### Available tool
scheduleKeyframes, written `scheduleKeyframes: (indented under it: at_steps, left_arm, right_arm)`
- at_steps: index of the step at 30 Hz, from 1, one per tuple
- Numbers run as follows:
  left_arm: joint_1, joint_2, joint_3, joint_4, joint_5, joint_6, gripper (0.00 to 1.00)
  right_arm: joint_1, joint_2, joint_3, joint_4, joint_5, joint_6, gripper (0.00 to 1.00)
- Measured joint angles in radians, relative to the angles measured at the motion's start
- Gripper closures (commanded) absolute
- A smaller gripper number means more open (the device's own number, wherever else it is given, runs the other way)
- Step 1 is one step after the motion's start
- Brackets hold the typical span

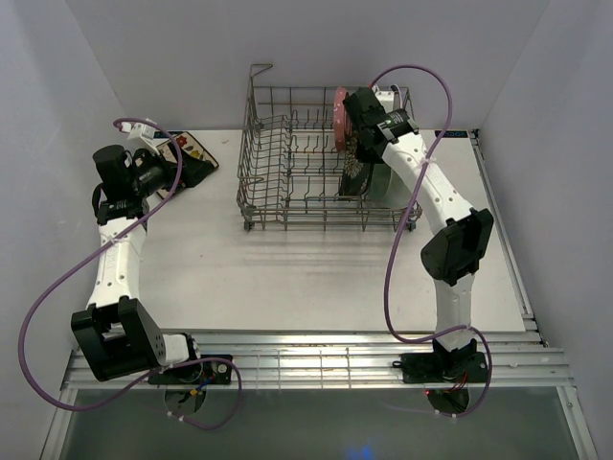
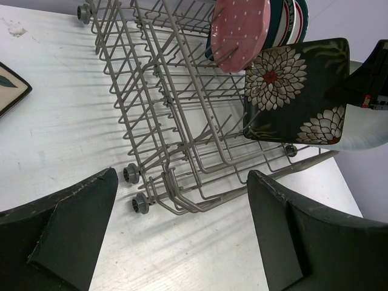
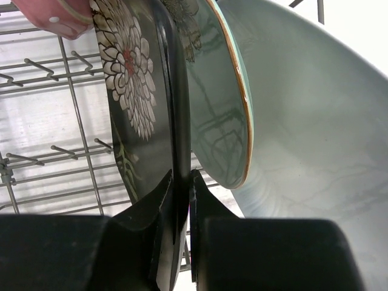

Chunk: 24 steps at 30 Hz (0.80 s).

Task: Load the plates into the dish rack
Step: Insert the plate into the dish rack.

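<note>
Right gripper [image 3: 180,182] clamps tightly on dark floral square plate [image 3: 130,79].

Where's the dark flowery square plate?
Top view: the dark floral square plate stands on edge at the right end of the grey wire dish rack, pinched by the right fingers, beside a pink dotted plate.

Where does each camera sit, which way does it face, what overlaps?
Top: above and behind the bases, looking down on the table and dish rack; both arms show.
Left wrist: faces the rack across the table; open left tool frames it.
Right wrist: looks along the right tool, shut on the dark floral plate.
Shared: both wrist views show that plate and the pink dotted plate.
</note>
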Motion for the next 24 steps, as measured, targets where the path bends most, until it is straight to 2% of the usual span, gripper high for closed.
scheduleKeyframes:
  at_steps: [8,15,24]
  left_arm:
    - [0.000,0.006,0.000,-0.011,0.000,0.000,0.02]
    - [0.000,0.006,0.000,-0.014,0.000,0.002,0.02]
    - [0.000,0.006,0.000,-0.014,-0.002,0.003,0.02]
  right_arm:
    - [0.005,-0.035,-0.045,0.008,0.010,0.024,0.92]
    - [0.024,-0.137,-0.113,-0.006,0.041,0.021,0.92]
    - [0.021,-0.235,-0.078,-0.012,0.056,-0.029,0.92]
